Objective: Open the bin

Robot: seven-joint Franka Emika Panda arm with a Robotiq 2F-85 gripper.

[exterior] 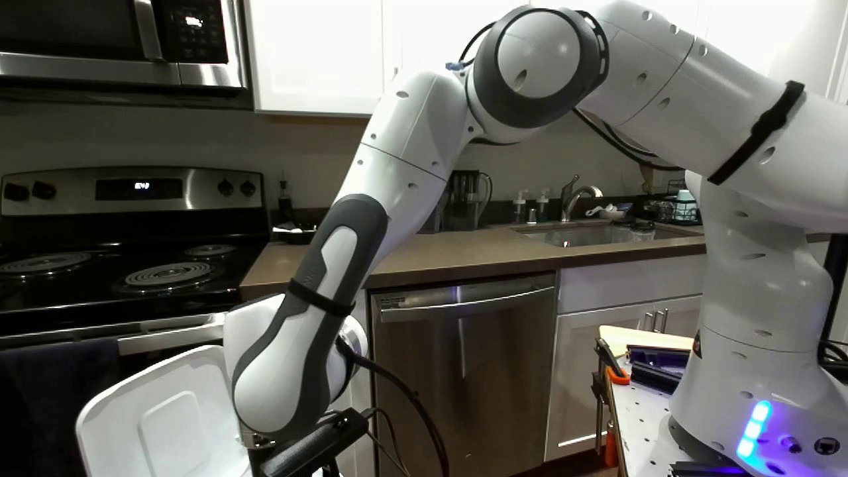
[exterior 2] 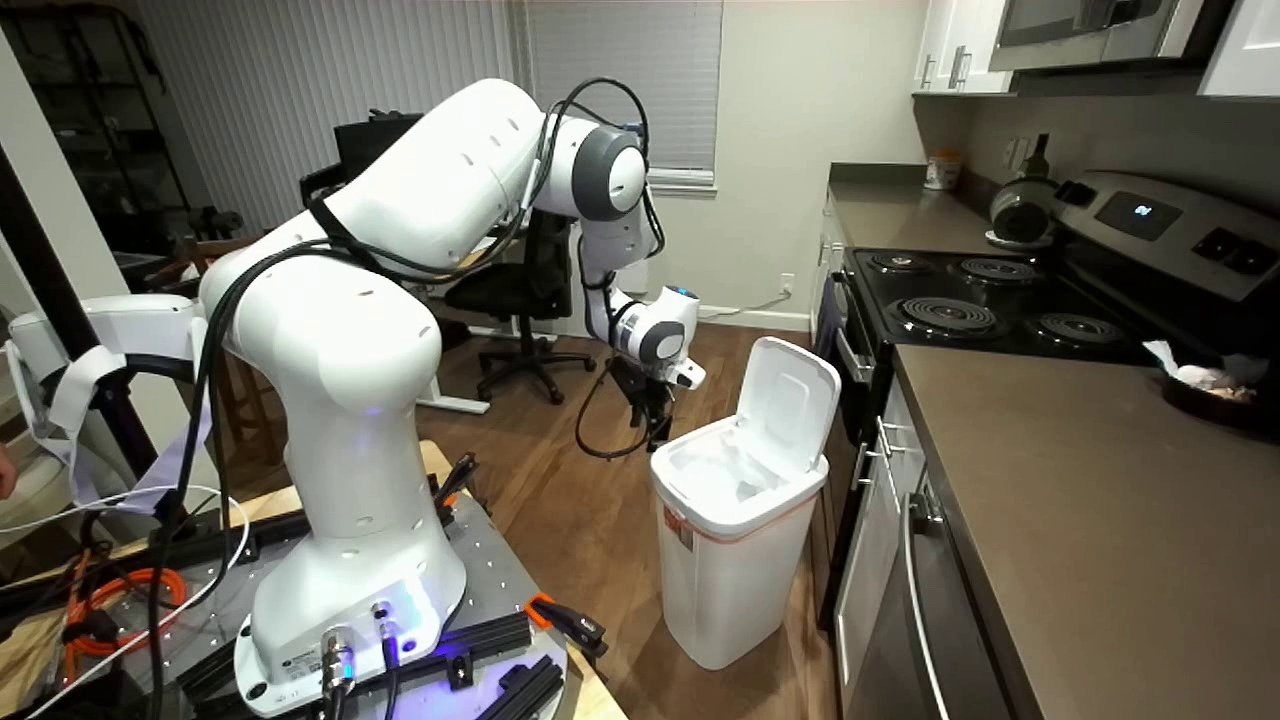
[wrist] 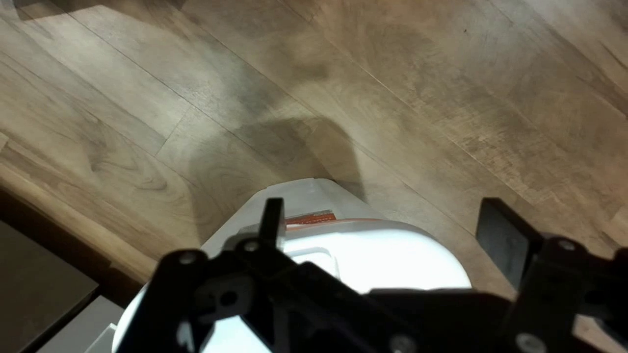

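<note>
The white bin (exterior 2: 735, 590) stands on the floor beside the cabinets. Its hinged lid (exterior 2: 790, 405) is raised and the inside shows. The raised lid (exterior: 175, 430) also shows at the lower left in an exterior view. My gripper (exterior 2: 655, 430) hangs beside the bin on the far side of its opening, apparently apart from it. In the wrist view my gripper (wrist: 387, 228) has its fingers wide apart with nothing held. Below and beyond them is the bin's overexposed white top (wrist: 392, 260) with a recessed panel; how the lid stands there is hard to tell. The gripper partly hides it.
The stove (exterior 2: 945, 315), the stainless-steel dishwasher (exterior: 464, 384) and the counter (exterior 2: 1080, 500) run along one side. The robot's base stands on a metal-topped table (exterior 2: 500, 560) with clamps. An office chair (exterior 2: 535, 290) is behind the arm. Wooden floor (exterior 2: 590, 540) lies between table and bin.
</note>
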